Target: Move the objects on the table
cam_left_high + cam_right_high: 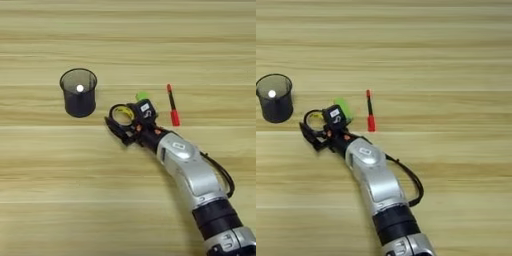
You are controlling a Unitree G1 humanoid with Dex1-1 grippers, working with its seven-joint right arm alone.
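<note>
1 claw (119, 125) — grips 1 tape roll (121, 114) | 1 green block (343, 106) | 1 pen (172, 105) | 1 mesh cup (79, 93)

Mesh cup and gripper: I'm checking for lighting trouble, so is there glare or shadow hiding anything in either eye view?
Left eye view: a small bright spot shows inside the mesh cup; the table lies evenly lit, without glare. Right eye view: the right gripper covers part of the green block; only soft shadow falls beside the arm.

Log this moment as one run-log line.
gripper: at tape roll, grip unclear | green block: behind gripper | pen: right, untouched | mesh cup: left, upright
</note>
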